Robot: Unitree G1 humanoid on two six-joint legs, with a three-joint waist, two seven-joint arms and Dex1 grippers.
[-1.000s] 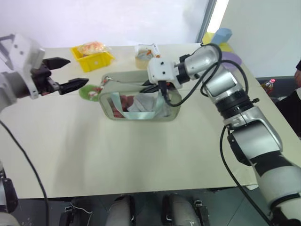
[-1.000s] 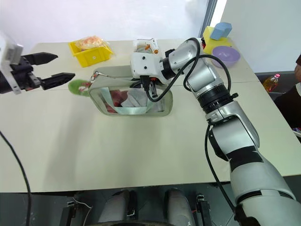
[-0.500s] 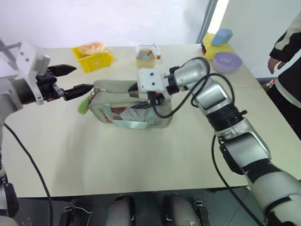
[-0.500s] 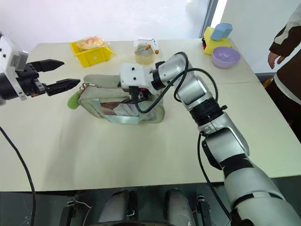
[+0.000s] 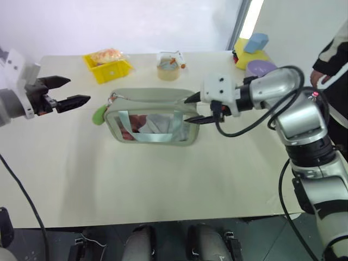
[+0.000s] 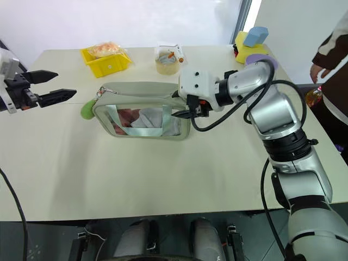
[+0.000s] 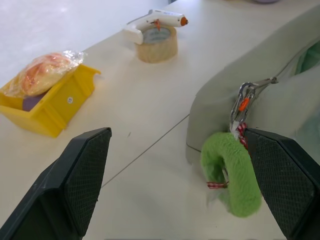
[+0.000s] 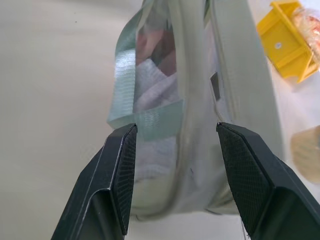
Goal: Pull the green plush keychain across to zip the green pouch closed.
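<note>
A: Pouch?
B: Green pouch (image 5: 151, 117) mid-table, green plush keychain (image 5: 98, 115) hanging at its 9 o'clock end.
A: Grippers?
B: Left gripper (image 5: 69, 92) spread, empty, beyond the keychain. Right gripper (image 5: 197, 109) released, at pouch's 3 o'clock end.

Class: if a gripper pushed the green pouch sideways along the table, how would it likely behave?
The green pouch looks like soft fabric with a clear window, so it would probably slide and buckle. It stands upright, so tipping seems possible. The dangling green plush keychain would likely swing along.

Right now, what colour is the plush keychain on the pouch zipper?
Bright lime green plush keychain, clearest in the left wrist view.
</note>
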